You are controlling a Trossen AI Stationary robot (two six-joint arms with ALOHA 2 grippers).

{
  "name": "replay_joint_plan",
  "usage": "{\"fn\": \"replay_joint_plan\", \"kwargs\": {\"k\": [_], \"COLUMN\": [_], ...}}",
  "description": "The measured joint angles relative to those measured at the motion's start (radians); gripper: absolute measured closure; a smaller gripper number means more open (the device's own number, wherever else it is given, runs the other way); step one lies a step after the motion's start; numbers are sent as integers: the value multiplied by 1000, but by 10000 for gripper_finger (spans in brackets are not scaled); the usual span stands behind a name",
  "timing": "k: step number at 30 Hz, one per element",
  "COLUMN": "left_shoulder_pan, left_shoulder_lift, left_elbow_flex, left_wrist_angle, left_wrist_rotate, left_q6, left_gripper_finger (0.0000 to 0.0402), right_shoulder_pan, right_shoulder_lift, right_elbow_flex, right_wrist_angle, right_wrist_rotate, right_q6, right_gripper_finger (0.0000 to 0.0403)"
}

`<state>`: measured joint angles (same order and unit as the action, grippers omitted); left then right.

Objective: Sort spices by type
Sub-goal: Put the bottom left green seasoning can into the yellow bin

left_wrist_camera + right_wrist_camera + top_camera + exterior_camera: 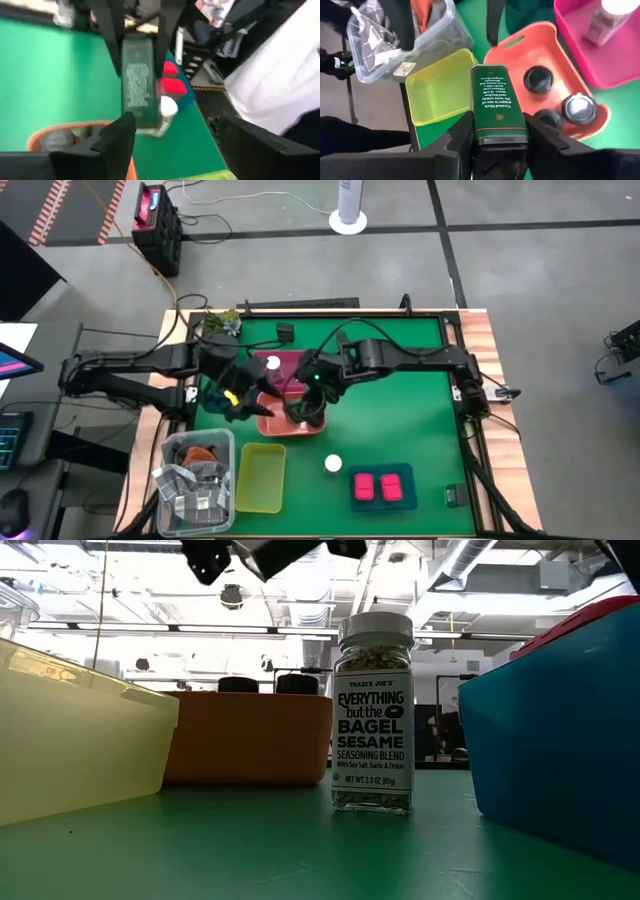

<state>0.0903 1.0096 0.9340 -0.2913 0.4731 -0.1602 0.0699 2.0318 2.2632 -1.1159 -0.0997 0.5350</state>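
My right gripper [497, 131] is shut on a dark green box [496, 100], above the near edge of the orange tray [262, 426]. My left gripper [177, 137] is open; it faces the box [136, 85], and its fingers [400, 22] show just beyond the box's free end, apart from it. Three dark-lidded round jars [578, 107] stand in the orange tray. One white-capped jar [272, 363] stands in the pink tray [292, 361], another [333, 464] on the green mat. Two pink boxes [382, 487] lie in the blue tray [384, 470]. My right gripper pinches the dark green box between its two fingers [462, 132], one on each long side, near the end closest to the wrist [496, 135]. The box lies along the fingers and sticks out past them. It is lifted clear, above the orange and yellow trays.
The yellow tray [262, 477] and a clear bin of grey cloths [195, 480] sit at the near left. A teal cloth [212, 395] lies under the left arm. Free mat stretches to the right [410, 410]. The low view shows the seasoning jar [373, 710] between the trays.
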Motion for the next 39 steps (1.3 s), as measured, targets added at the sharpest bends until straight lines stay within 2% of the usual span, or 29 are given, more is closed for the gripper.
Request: {"fn": "replay_joint_plan", "kwargs": {"k": [4, 11, 16, 19, 28, 33, 39], "left_shoulder_pan": [-19, -10, -5, -6, -6, -6, -6], "left_shoulder_lift": [16, 74, 109, 132, 153, 154, 153], "left_elbow_flex": [0, 0, 0, 0, 0, 0, 0], "left_wrist_angle": [35, 77, 139, 147, 193, 197, 193], "left_wrist_rotate": [-122, -189, -188, -151, -132, -132, -130], "left_q6": [9, -46, -102, -117, -122, -84, -80], "left_gripper_finger": [118, 116, 116, 116, 120, 144, 209], "right_shoulder_pan": [-22, -40, -38, -38, -46, -47, -47], "right_shoulder_lift": [20, 20, 19, 19, 19, 19, 18], "right_elbow_flex": [36, 36, 36, 36, 36, 37, 37], "right_wrist_angle": [-4, -8, -3, 16, 40, 60, 59], "right_wrist_rotate": [-3, -5, -6, -7, -28, -30, -30], "right_q6": [-51, -122, -151, -155, -169, -174, -193], "right_gripper_finger": [243, 243, 243, 243, 243, 243, 229]}}
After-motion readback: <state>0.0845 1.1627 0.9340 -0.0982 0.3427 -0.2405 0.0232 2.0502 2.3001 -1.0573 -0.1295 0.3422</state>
